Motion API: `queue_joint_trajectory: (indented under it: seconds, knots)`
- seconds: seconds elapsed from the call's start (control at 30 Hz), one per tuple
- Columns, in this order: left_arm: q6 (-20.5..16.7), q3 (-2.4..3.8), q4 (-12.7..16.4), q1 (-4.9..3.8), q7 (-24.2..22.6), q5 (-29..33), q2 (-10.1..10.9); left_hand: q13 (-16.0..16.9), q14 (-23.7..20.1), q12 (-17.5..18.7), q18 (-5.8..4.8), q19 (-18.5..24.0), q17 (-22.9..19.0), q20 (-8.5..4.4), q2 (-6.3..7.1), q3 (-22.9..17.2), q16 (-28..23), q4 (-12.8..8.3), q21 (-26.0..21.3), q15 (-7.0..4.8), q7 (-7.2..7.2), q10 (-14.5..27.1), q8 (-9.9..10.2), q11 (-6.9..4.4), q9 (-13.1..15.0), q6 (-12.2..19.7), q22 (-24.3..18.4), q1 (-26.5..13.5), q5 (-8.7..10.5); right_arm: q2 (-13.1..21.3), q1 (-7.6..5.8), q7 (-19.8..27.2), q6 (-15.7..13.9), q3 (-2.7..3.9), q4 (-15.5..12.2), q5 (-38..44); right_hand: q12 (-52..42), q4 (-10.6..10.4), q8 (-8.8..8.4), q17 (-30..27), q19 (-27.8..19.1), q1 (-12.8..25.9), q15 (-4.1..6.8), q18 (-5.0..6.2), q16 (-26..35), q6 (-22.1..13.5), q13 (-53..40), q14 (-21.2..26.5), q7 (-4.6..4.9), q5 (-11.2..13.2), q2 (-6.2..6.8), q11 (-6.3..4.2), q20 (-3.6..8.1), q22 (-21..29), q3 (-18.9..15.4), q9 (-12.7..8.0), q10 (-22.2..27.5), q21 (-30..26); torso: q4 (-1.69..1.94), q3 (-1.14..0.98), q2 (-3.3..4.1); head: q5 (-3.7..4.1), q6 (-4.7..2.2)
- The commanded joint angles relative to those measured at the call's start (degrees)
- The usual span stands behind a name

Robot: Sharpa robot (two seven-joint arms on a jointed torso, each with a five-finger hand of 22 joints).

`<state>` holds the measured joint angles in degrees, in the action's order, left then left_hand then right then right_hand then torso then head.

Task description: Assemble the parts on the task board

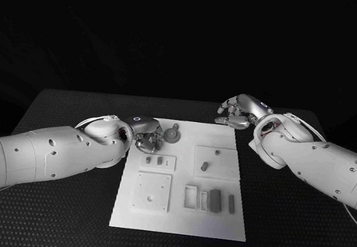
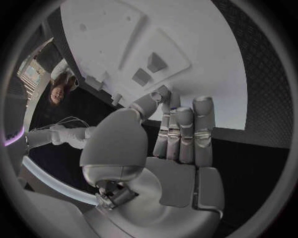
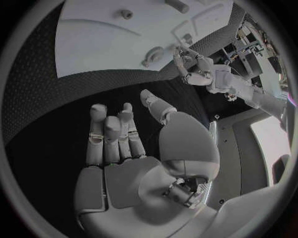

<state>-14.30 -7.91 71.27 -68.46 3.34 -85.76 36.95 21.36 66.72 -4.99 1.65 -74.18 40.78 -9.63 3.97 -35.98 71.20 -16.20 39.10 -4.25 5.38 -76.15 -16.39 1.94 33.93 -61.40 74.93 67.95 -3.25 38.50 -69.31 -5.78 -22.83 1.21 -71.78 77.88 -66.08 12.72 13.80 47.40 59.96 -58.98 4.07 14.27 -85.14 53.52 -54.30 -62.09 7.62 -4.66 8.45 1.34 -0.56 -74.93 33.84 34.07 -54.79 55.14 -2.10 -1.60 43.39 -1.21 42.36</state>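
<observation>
The white task board (image 1: 219, 224) lies in the middle of the black table. A round grey part (image 1: 172, 135) sits near its far edge, a short peg (image 1: 216, 152) stands on a raised square, and two small blocks (image 1: 155, 159) stand on the left side. My left hand (image 1: 148, 135) hovers at the board's far left, beside the round part, and seems to hold a small part; its fingers (image 2: 186, 131) are curled and close together above the board (image 2: 118, 29). My right hand (image 1: 237, 114) is off the board's far right corner, over the table, with its fingers (image 3: 111, 136) close together and empty.
A square plate with a hole (image 1: 151, 192) lies near the board's front left. A dark upright block (image 1: 215, 198) and a thin bar (image 1: 231, 203) stand beside a small frame (image 1: 191, 197) at the front right. Black table (image 1: 305, 239) surrounds the board.
</observation>
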Motion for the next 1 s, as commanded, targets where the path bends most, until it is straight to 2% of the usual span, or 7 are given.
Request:
queue_joint_trajectory:
  seconds: [0.03,0.23,0.47,0.73,1.0]
  knots:
    - [-0.02,-0.06,0.08,0.06,-0.52,-0.27,-0.18,0.01,0.38,-0.11,6.52,0.03,-0.08,-0.36,-0.43,-0.46,0.26,-0.05,0.23,-0.22,0.21,-0.37,-0.27,-0.05,0.04,-0.73,1.30,0.03,-0.13,-0.06,0.00,0.37,0.39,0.03,-0.05,0.23,-0.25,-0.38,-0.25,-0.09,0.15,0.22,0.25,0.73,-0.27,-0.10,0.09,0.17,0.37,0.13,-0.12,0.33,0.27,-0.98,-0.09,-0.04,0.15,-0.17,0.02,-0.02,-0.01,0.05,0.05]
    - [0.67,-0.10,0.12,0.06,-0.37,-0.38,-0.26,0.04,0.41,-0.09,6.52,0.02,-0.08,-0.38,-0.44,-0.48,0.28,-0.07,0.27,-0.23,0.20,-0.41,-0.29,-0.07,0.06,-0.76,1.30,0.05,-0.13,-0.10,0.00,0.38,0.39,0.03,-0.04,0.23,-0.26,-0.37,-0.25,-0.09,0.15,0.22,0.25,0.73,-0.27,-0.10,0.09,0.17,0.37,0.13,-0.12,0.33,0.27,-0.98,-0.09,-0.03,0.15,-0.17,-0.02,-0.02,-0.01,0.12,0.11]
    - [3.85,-0.17,-0.24,0.06,1.01,-1.90,-0.69,0.06,0.40,-0.04,6.52,0.05,-0.10,-0.38,-0.46,-0.51,0.28,-0.10,0.29,-0.23,0.20,-0.39,-0.27,-0.06,0.06,-0.73,1.29,0.06,-0.13,-0.07,0.00,0.37,0.43,0.03,-0.04,0.23,-0.26,-0.37,-0.25,-0.09,0.15,0.22,0.25,0.73,-0.27,-0.10,0.10,0.17,0.37,0.13,-0.12,0.33,0.27,-0.98,-0.09,-0.03,0.15,-0.17,0.04,0.00,-0.01,0.18,0.17]
    - [3.93,-0.88,-1.11,0.08,1.19,-2.45,-1.32,0.08,0.35,0.01,6.50,0.09,-0.11,-0.38,-0.47,-0.52,0.27,-0.12,0.31,-0.22,0.21,-0.37,-0.25,-0.05,0.07,-0.71,1.29,0.05,-0.13,-0.15,0.00,0.39,0.40,0.03,-0.02,0.23,-0.27,-0.38,-0.25,-0.10,0.15,0.23,0.25,0.73,-0.27,-0.10,0.11,0.17,0.37,0.13,-0.12,0.33,0.27,-0.98,-0.10,-0.03,0.16,-0.18,-0.02,0.02,0.00,0.19,0.22]
    - [2.98,-0.95,-1.20,0.10,0.81,-1.69,-1.15,0.11,0.21,0.21,6.45,0.22,-0.15,-0.34,-0.34,-0.44,0.23,-0.03,0.34,-0.14,0.34,-0.21,-0.12,0.03,0.05,-0.49,1.28,-0.22,-0.16,-0.06,0.00,0.39,0.39,0.03,-0.04,0.23,-0.27,-0.38,-0.25,-0.10,0.15,0.23,0.25,0.73,-0.27,-0.10,0.12,0.17,0.37,0.13,-0.12,0.33,0.27,-0.98,-0.09,-0.03,0.16,-0.18,0.09,0.04,-0.07,0.32,0.29]
